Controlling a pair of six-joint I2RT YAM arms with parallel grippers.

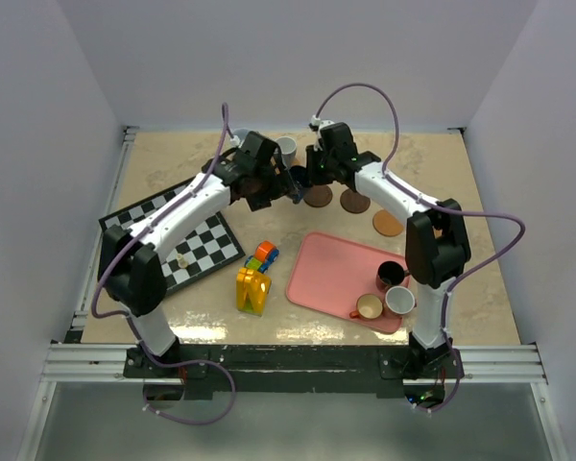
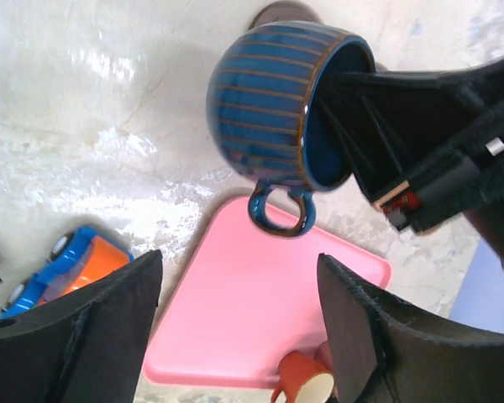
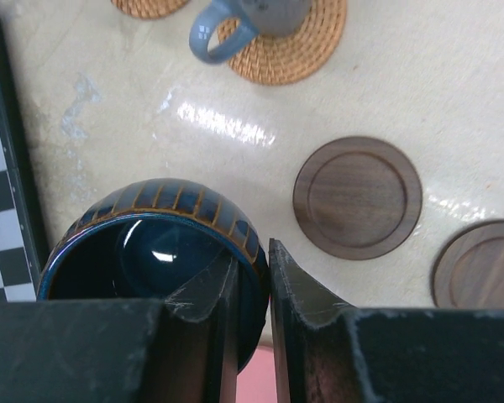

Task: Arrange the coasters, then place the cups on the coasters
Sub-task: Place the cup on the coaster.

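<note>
Nearest, the pink rectangular plastic tray (image 1: 322,274) carries three small cups (image 1: 391,274). Past it, the right gripper (image 3: 254,256) is clenched on the rim of the navy ribbed ceramic cup (image 3: 151,243), one finger inside. The left gripper (image 2: 239,277) hangs released just beside it. Further out lie dark brown round wooden coasters (image 3: 357,197), then a pale blue cup (image 3: 269,10) on a woven tan coaster (image 3: 307,50).

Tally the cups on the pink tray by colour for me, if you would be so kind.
black cup: 1
grey-white cup: 1
orange-red cup: 1
Total on the pink tray: 3
</note>
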